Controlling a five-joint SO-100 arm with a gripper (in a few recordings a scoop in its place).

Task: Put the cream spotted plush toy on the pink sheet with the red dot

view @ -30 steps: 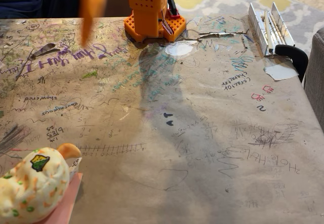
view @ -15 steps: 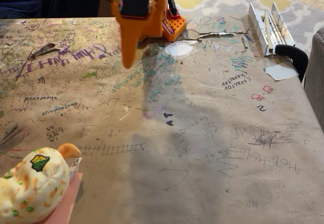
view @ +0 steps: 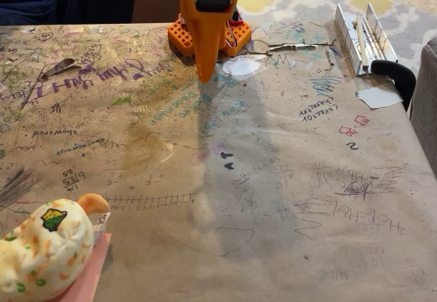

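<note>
Cream spotted plush toy on pink sheet, orange nub up-right; pincer closed, empty.

Cream spotted plush toy cut off by left and bottom edges, pink sheet mostly covered by the toy with red dot hidden, pincer viewed edge-on with jaw state indeterminate, arm cropped at top edge.
</note>
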